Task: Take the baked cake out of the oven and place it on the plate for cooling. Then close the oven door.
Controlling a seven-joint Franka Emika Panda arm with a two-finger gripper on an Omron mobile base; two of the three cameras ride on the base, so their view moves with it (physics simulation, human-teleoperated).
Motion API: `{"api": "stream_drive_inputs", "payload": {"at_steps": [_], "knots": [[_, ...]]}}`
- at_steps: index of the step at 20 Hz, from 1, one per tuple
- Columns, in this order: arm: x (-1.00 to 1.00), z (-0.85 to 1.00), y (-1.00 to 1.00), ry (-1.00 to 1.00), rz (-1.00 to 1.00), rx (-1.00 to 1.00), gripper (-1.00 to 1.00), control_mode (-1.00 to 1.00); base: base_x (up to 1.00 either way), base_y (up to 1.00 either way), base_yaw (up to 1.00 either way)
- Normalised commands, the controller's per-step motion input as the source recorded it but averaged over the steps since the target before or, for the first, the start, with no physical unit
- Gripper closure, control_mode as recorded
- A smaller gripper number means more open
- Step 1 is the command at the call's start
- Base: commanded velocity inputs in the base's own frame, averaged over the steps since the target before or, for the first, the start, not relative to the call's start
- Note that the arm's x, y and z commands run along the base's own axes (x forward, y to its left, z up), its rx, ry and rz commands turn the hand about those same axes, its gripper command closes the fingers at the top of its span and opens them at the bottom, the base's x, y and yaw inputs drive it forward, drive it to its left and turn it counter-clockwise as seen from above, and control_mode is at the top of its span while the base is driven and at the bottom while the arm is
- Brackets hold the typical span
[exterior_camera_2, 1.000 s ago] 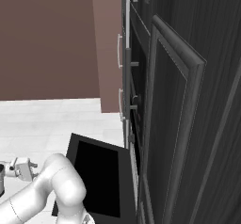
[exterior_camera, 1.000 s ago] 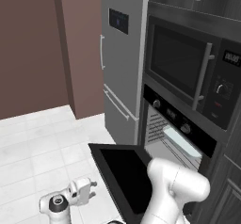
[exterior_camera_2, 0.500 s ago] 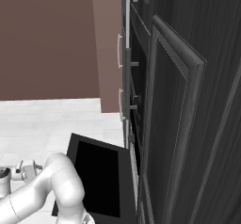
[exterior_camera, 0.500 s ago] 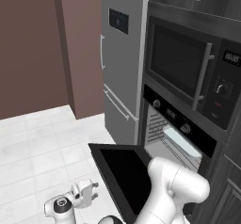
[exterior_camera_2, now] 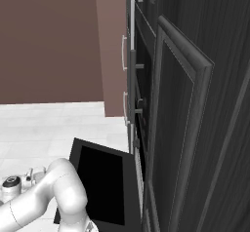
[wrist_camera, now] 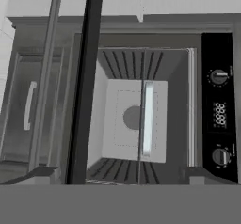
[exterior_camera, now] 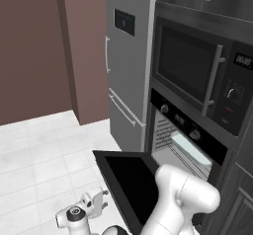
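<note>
Left base view: the glossy black glass oven door (exterior_camera: 131, 189) lies flat open beneath the oven (exterior_camera: 190, 140); the hand (exterior_camera: 99, 202), at 7 o'clock, spreads wide, grasping nothing.

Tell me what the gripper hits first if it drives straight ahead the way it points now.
Probably nothing at first: the open gripper faces the oven cavity, past the oven door edge; the rear wall looks first, depth unclear.

The oven door (exterior_camera: 133, 189) lies folded down before the oven (exterior_camera: 190, 140), beneath the microwave (exterior_camera: 197, 76).
</note>
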Motion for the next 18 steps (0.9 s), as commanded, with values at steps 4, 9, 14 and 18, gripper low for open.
{"api": "stream_drive_inputs", "payload": {"at_steps": [4,9,14,18], "knots": [[0.28,-0.61,0.13,0.00,-0.03,-0.12,-1.00,-1.00,0.00,0.00,0.00],[0.28,-0.52,0.29,0.00,-0.07,-0.11,-1.00,-1.00,0.00,0.00,0.00],[0.29,-0.43,0.49,0.00,-0.11,-0.11,-1.00,-1.00,0.00,0.00,0.00],[0.30,-0.47,0.59,0.00,-0.14,-0.12,-1.00,-1.00,0.00,0.00,0.00]]}}
